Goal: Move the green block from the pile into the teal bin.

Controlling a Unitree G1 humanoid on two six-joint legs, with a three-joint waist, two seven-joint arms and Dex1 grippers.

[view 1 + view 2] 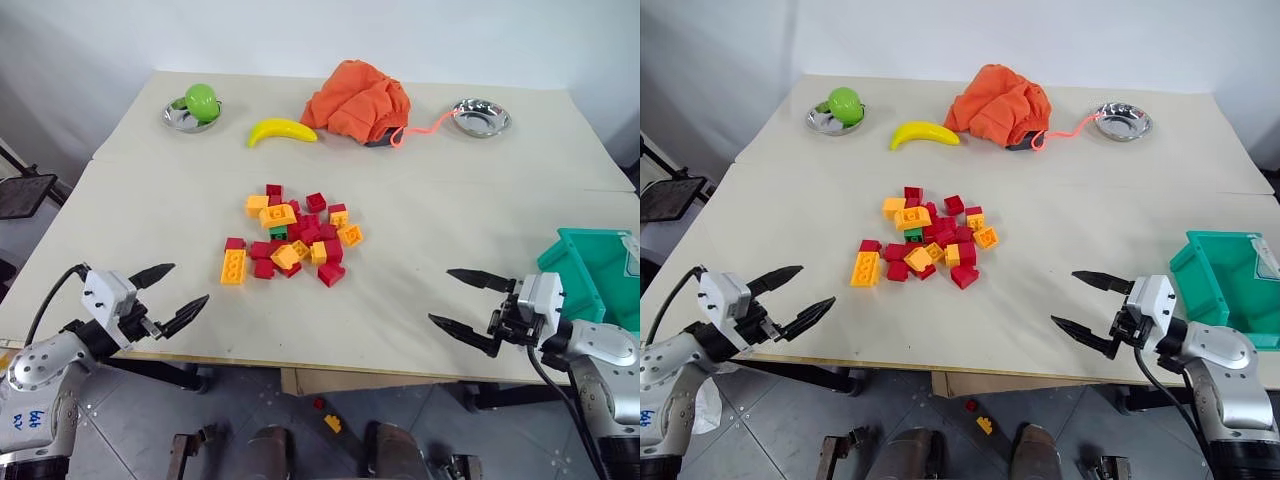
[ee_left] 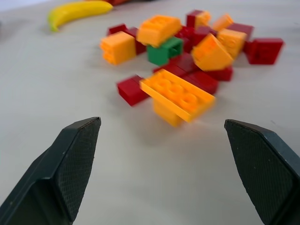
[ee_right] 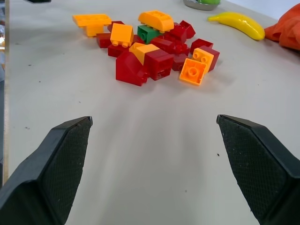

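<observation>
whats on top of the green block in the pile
An orange-yellow brick lies over the green block, covering its upper face. One green side shows, wedged among red bricks. What lies beneath it is hidden.

The pile [image 1: 292, 235] lay at the middle of the counter [image 1: 450, 250], with the block [image 1: 278, 232] of the task inside it, tucked under a bigger brick. The bin [image 1: 592, 275] sat at the counter's near right corner. Along the far edge, from left to right, were a bowl [image 1: 183, 117] holding a ball [image 1: 202, 101], a banana [image 1: 281, 130], a cloth bag [image 1: 357, 102] and a second bowl [image 1: 481, 117].
</observation>
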